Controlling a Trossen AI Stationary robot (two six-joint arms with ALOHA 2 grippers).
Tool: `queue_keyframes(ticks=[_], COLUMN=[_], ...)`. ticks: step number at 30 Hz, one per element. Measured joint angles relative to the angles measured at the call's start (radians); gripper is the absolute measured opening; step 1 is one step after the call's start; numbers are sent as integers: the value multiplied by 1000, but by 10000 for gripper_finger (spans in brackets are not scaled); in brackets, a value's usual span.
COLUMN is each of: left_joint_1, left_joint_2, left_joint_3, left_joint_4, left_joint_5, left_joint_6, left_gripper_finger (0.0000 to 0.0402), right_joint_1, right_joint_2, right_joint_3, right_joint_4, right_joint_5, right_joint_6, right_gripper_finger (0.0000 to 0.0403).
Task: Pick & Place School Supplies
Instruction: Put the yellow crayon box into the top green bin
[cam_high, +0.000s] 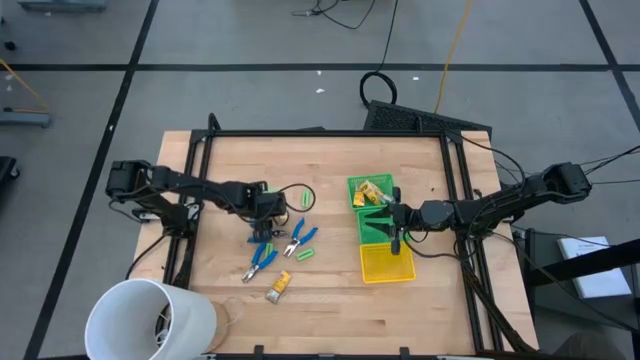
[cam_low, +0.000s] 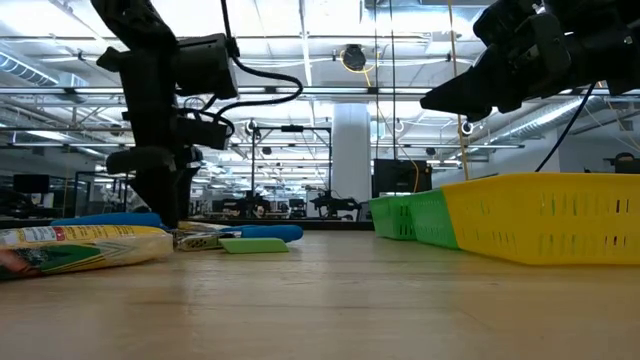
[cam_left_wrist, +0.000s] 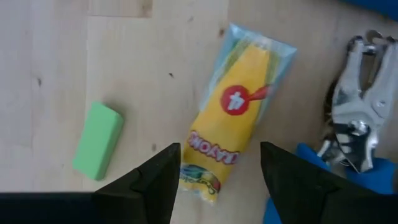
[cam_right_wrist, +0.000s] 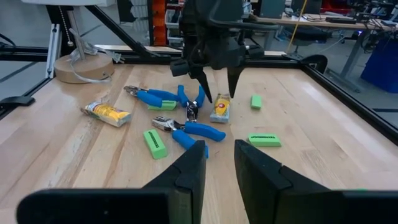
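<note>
**Presently catalogued: left arm poised over a crayon packet**

1. White lamp (cam_high: 150, 318), lower left of the high view, lying near the table (cam_high: 330, 310) edge. Not in play.

2. Yellow bin (cam_high: 386, 264) and two green bins (cam_high: 372, 192), right of centre in the high view, set end to end; one green bin holds some yellow items. Right gripper (cam_high: 397, 240) hangs above them, fingers nearly together with a narrow gap, nothing between them.

3. Left gripper (cam_left_wrist: 221, 180), centre-left of the high view, directly over the loose supplies. Fingers apart, holding nothing.

4. Blue-handled pliers (cam_high: 262, 260), three pairs, lower centre-left of the high view, amid short green pieces (cam_high: 303, 254).

5. Yellow crayon packet (cam_left_wrist: 233, 118), the likely target. In the left wrist view it lies flat on the wood, its near end between the spread fingertips, long axis running away from the fingers and tilted toward the frame's upper right. The fingers straddle its narrow width, so a straight descent should suit. Left arm is far nearer than right.

6. Green eraser block (cam_left_wrist: 98, 140), left of the packet, apart from it.

7. Second wrapped packet (cam_high: 279, 286), lower centre of the high view, apart from the cluster.
</note>
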Motion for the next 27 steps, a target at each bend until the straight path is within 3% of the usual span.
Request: queue_keyframes(ticks=[5, 12, 16, 20, 27], left_joint_1=[35, 71, 80, 93, 90], left_joint_2=[0, 0, 1, -5, -4], left_joint_3=[0, -1, -43, -106, -127], left_joint_4=[-2, -62, -9, 88, 141], left_joint_5=[33, 78, 90, 139, 113], left_joint_6=[-2, 3, 53, 56, 22], left_gripper_finger=[223, 223, 223, 223, 223], right_joint_1=[0, 1, 1, 1, 1], right_joint_2=[0, 0, 0, 0, 0], right_joint_3=[0, 0, 0, 0, 0], right_joint_4=[0, 0, 0, 0, 0], right_joint_5=[0, 0, 0, -1, -1], right_joint_6=[-2, 21, 27, 42, 47], right_gripper_finger=[89, 143, 165, 171, 163])
